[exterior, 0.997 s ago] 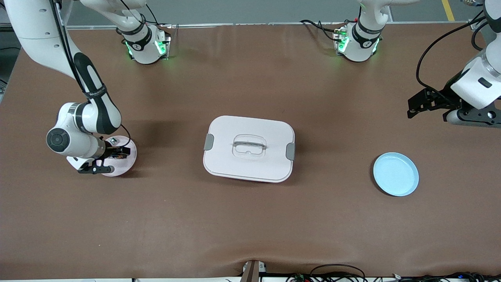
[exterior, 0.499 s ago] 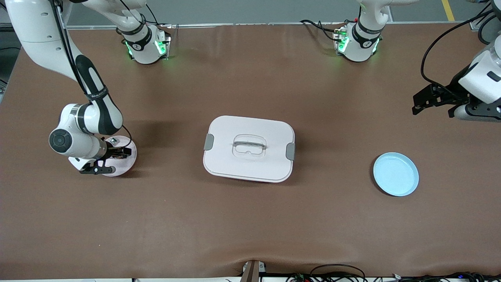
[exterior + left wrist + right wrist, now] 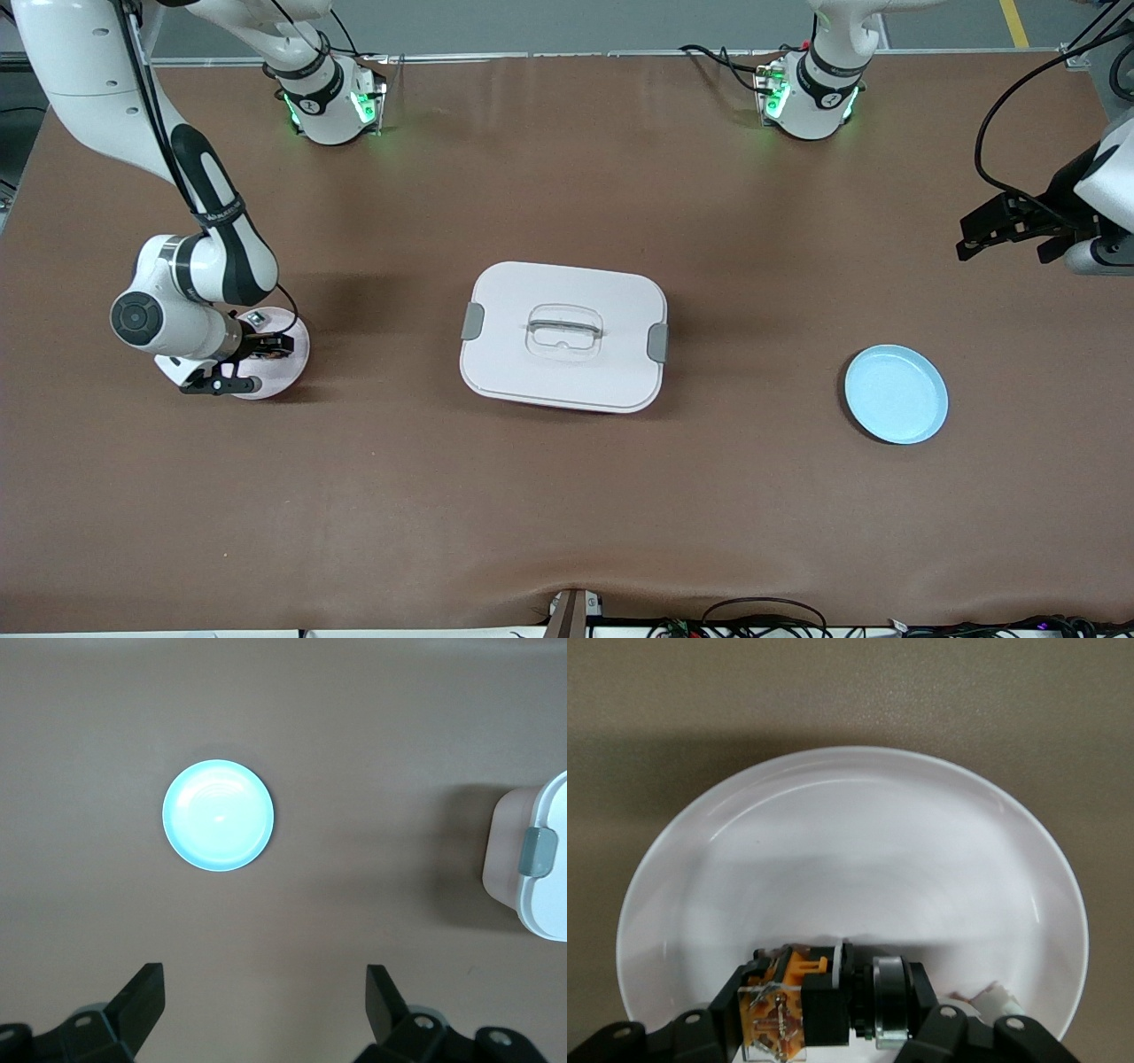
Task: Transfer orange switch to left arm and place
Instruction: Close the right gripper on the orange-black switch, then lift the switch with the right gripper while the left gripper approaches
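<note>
The orange switch [image 3: 806, 997], a small black block with orange parts, sits in a white plate [image 3: 850, 815] near the right arm's end of the table. My right gripper [image 3: 833, 1010] is down in that plate [image 3: 291, 361], with its fingers [image 3: 700, 1028] closed on both sides of the switch [image 3: 268, 346]. The white box [image 3: 563, 335] with grey latches stands at the table's middle; its edge shows in the left wrist view [image 3: 540, 868]. My left gripper [image 3: 967, 237] hangs open and empty [image 3: 266, 979] over bare table near the left arm's end.
A light blue plate [image 3: 895, 394] lies toward the left arm's end, nearer the front camera than the box; it also shows in the left wrist view [image 3: 218, 815]. A small whitish part [image 3: 997, 999] lies in the white plate beside the switch.
The left arm has drawn back toward its own end of the table, and its gripper has gone with it. The right gripper has stayed at the switch in the white plate.
</note>
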{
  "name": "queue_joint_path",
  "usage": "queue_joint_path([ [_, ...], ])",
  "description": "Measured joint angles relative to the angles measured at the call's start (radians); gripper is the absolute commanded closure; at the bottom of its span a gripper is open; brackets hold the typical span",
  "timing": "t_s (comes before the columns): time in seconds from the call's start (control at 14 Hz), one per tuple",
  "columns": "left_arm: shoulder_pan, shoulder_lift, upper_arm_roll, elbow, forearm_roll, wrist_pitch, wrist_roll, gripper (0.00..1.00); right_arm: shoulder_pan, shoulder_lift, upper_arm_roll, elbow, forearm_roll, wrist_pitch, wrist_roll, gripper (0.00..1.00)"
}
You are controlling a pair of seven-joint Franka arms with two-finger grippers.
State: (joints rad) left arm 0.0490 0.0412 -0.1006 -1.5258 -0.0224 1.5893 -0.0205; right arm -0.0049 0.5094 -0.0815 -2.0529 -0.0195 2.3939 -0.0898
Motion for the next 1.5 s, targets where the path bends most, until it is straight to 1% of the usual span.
queue_joint_path([
  [0.36,0.0,0.0,-0.002,0.0,0.0,-0.002,0.0,0.0,0.001,-0.005,0.001,0.012,0.0,0.001,-0.009,0.76],
  [0.5,-0.002,0.0,-0.004,0.0,0.0,-0.002,0.0,0.0,0.001,-0.025,0.001,0.024,0.0,-0.007,-0.028,0.76],
  [0.57,-0.004,0.0,-0.006,-0.001,0.0,-0.003,0.0,0.0,0.002,-0.043,0.001,0.032,0.0,-0.032,-0.036,0.76],
  [0.71,-0.008,0.0,-0.01,-0.002,0.0,-0.004,0.0,0.0,0.011,-0.095,0.003,0.049,-0.001,-0.116,-0.039,0.77],
  [1.0,-0.023,0.002,-0.017,-0.003,0.0,-0.004,0.001,0.0,0.05,-0.209,0.005,0.087,0.0,-0.333,-0.033,0.79],
  [1.14,-0.031,0.004,-0.025,-0.004,0.0,-0.004,0.001,0.0,0.08,-0.25,0.007,0.111,0.002,-0.437,0.014,0.79],
  [1.28,-0.036,0.005,-0.031,-0.004,0.0,-0.004,0.001,0.0,0.123,-0.27,0.009,0.167,0.002,-0.555,0.101,0.79],
  [1.5,-0.037,0.005,-0.043,-0.004,0.0,-0.004,0.001,0.0,0.192,-0.274,0.01,0.28,0.007,-0.726,0.246,0.79],
])
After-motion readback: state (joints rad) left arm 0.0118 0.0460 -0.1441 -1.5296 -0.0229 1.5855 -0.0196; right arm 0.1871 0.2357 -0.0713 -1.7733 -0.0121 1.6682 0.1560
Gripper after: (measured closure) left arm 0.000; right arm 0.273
